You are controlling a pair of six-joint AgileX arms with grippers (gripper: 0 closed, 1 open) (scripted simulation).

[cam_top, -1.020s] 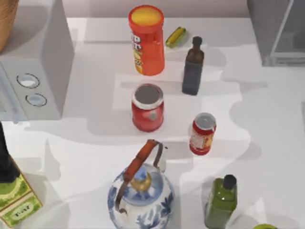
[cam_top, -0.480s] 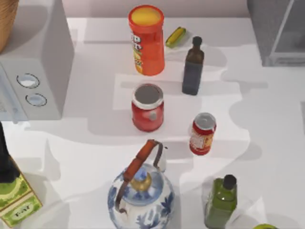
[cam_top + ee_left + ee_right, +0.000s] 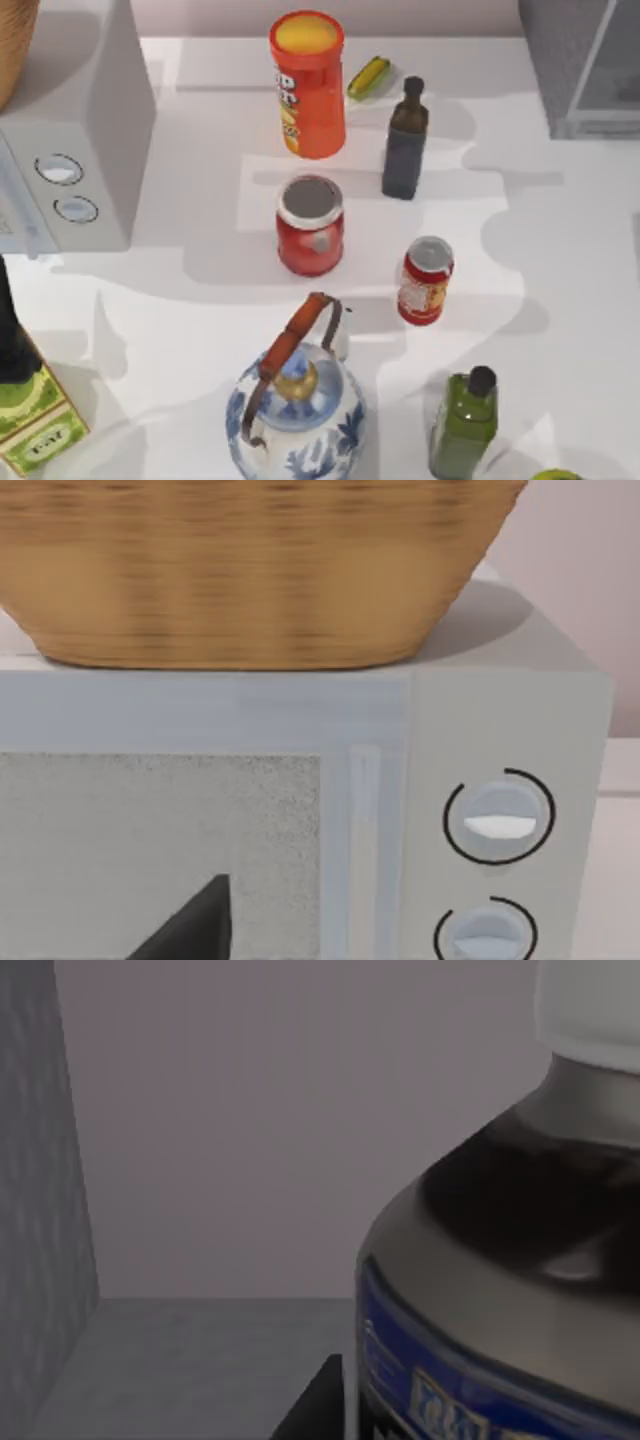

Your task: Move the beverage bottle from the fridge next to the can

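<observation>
Beverage bottle (image 3: 500,1260) stands upright inside the fridge (image 3: 40,1210).

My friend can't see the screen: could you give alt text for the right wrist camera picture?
A bottle with a white cap, dark shoulder and blue label stands close to the camera, inside a grey box-shaped cabinet with plain walls and floor. A dark gripper fingertip pokes in beside the bottle.

Can (image 3: 425,281) red, silver top; bottle (image 3: 500,1260) dark, white cap, blue label; teapot (image 3: 295,410) blue-white floral; desk (image 3: 570,250) white.
</observation>
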